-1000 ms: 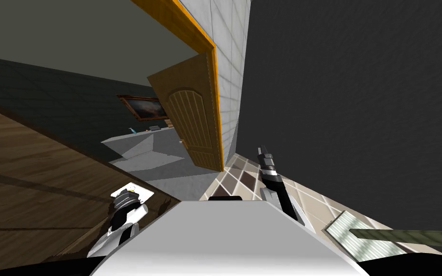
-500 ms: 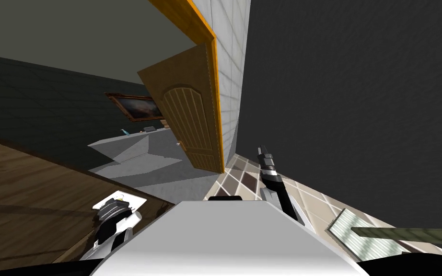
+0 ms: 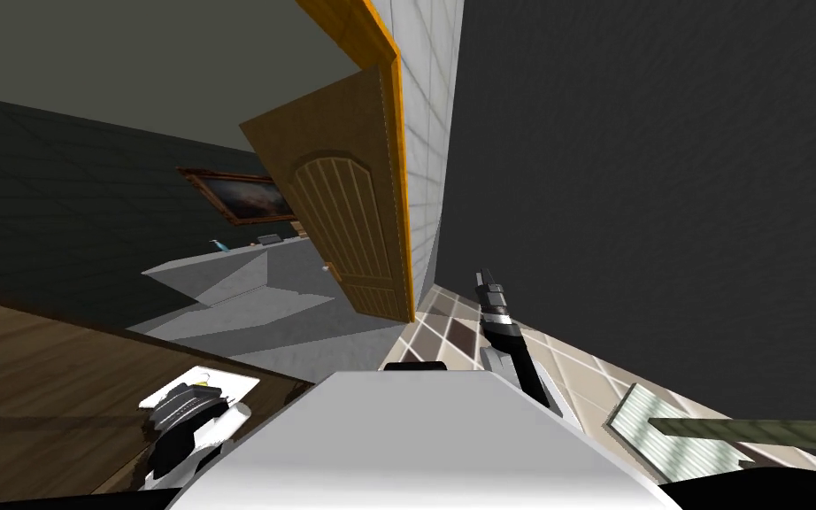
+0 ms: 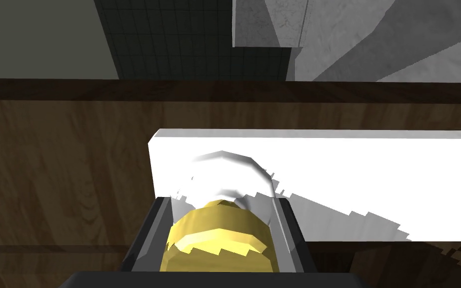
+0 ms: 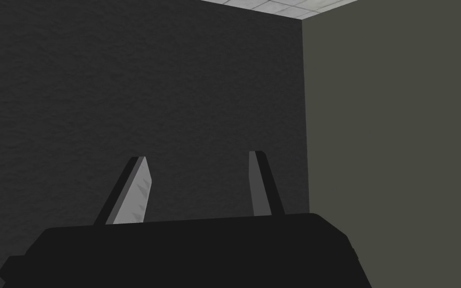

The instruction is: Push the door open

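Note:
A dark brown wooden door (image 3: 43, 390) slants across the lower left of the head view, with a white plate (image 3: 225, 382) near its edge. My left gripper (image 3: 187, 403) is at that plate. In the left wrist view its fingers (image 4: 283, 225) press the sides of a yellow knob (image 4: 219, 242) that sits on the white plate (image 4: 349, 175) on the dark door (image 4: 59, 175). My right gripper (image 3: 484, 282) is held out over the tiled floor on the right; it stands open (image 5: 199, 170) with nothing between its fingers, facing a dark wall.
Past the dark door's edge lie a grey floor and a grey counter (image 3: 238, 274) under a framed picture (image 3: 238, 195). A lighter wooden door (image 3: 344, 204) stands ajar in an orange frame (image 3: 395, 177). A dark wall (image 3: 663, 177) rises on the right above tiled floor (image 3: 450, 328).
The dark door has swung further away to the left, and my left gripper has gone left with it on the knob. More grey floor shows beyond. The right arm has not moved.

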Tool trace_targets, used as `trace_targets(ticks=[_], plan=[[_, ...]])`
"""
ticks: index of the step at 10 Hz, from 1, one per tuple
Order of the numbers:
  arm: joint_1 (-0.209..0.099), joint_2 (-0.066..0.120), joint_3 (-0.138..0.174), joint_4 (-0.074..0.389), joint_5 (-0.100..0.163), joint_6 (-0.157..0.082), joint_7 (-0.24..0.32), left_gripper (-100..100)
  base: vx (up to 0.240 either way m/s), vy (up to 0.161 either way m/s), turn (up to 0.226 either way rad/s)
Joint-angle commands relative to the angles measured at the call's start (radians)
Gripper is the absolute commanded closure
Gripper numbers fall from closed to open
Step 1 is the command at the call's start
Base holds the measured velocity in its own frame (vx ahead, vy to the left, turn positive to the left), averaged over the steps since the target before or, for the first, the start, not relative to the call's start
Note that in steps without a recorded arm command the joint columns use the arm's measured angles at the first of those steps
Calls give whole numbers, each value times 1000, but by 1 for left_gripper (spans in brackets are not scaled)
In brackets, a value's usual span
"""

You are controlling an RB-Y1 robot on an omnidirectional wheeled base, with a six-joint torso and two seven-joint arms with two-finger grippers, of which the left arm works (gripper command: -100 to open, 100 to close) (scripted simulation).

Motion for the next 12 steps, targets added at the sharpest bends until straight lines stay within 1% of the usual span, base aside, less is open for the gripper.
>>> trace_targets(ticks=[1, 2, 4, 5, 6, 7, 8, 9, 10, 11, 12], plan=[[18, 13, 22, 23, 28, -9, -13, 100, 120, 87, -69], [18, 13, 22, 29, 28, -9, -13, 100, 72, 84, -7], [51, 16, 55, 27, 77, -11, -40, 100, 106, 110, -80], [59, 16, 63, 27, 89, -11, -46, 100, 160, 105, -49], [59, 16, 63, 27, 89, -11, -46, 100, 92, 73, -4], [81, 18, 84, 30, 121, -12, -63, 100, 115, 83, -74], [94, 19, 97, 31, 140, -12, -73, 100, 184, 125, -77], [100, 19, 102, 32, 148, -12, -77, 100, 139, 114, -19], [114, 20, 116, 33, 169, -13, -89, 100, 136, 131, -41], [122, 21, 124, 34, 180, -13, -95, 100, 161, 115, -45], [122, 21, 124, 34, 180, -13, -95, 100, 112, 69, 8]])
